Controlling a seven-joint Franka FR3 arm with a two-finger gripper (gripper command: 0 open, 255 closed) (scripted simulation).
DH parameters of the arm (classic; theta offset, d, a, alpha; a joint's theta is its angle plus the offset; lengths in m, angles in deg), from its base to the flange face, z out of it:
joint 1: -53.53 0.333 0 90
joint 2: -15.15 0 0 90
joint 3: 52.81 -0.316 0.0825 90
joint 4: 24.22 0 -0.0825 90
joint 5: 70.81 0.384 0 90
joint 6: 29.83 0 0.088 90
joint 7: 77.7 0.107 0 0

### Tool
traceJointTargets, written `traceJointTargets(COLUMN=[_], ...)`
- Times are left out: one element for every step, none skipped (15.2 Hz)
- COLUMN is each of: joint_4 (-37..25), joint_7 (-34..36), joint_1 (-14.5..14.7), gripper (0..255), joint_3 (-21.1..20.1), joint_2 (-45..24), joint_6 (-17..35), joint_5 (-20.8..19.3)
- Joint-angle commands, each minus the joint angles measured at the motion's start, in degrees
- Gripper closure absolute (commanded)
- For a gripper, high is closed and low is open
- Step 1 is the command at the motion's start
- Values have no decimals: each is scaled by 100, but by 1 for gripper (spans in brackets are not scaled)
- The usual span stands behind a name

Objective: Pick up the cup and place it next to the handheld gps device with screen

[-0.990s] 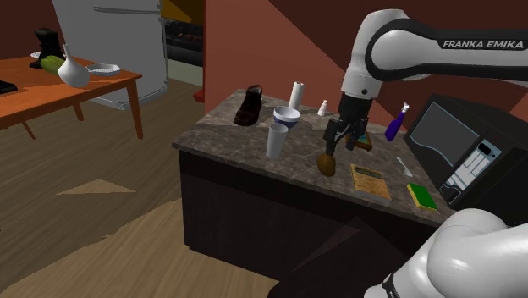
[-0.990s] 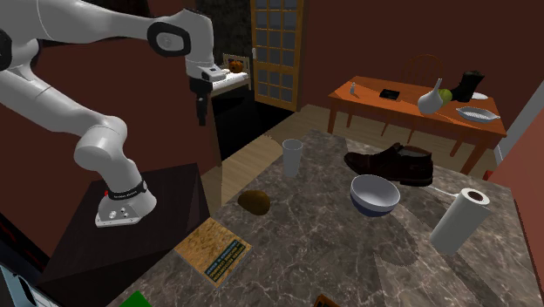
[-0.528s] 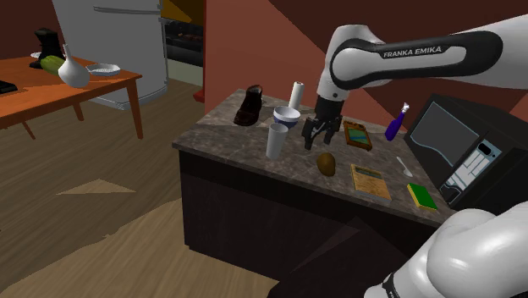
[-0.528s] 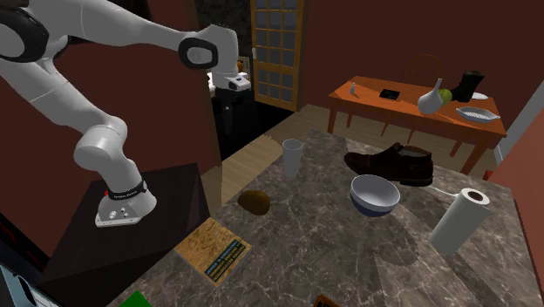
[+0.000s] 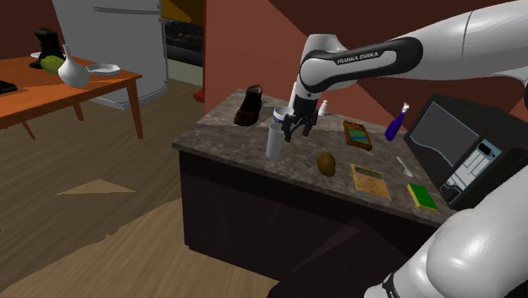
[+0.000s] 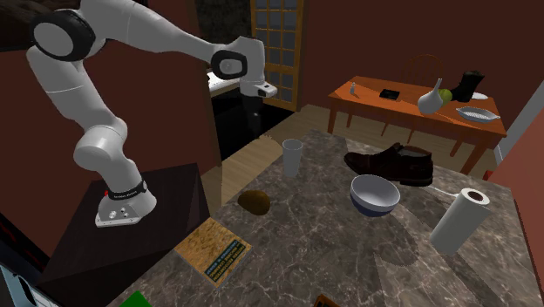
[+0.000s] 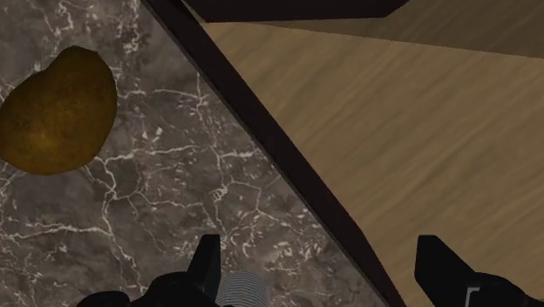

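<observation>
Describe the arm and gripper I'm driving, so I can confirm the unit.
The arm is white, with rounded links, dark joints and white FRANKA EMIKA lettering on one link. The gripper is all black with two fingers.

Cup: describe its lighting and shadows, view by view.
Shoulder view: the cup stands pale against the dark counter, no glare. Second exterior view: the cup is pale too; a soft shadow lies beside the bowl. Wrist view: its rim is evenly lit.
</observation>
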Motion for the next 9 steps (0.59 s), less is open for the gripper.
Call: traceJointTargets(joint_4=[-361, -545, -737, -937, -1145, -1361, -1587, -1822, -2067], joint_7=[-45, -68, -91, -113, -135, -157, -179, -201, -223], joint_1=[-4, -6, -9, -12, -15, -18, -20, -22, -24], gripper=[0, 0, 0, 0, 0, 0, 0, 0, 0], joint_3=[4, 8, 11, 13, 15, 18, 20, 22, 24], joint_2=[-400, -604, -807, -1012, -1217, -1424, -1632, -1843, -2055], joint_6=[122, 178, 228, 271, 307, 335, 356, 370, 375], joint_5=[-44, -64, -85, -104, -123, -142, -160, -177, -194])
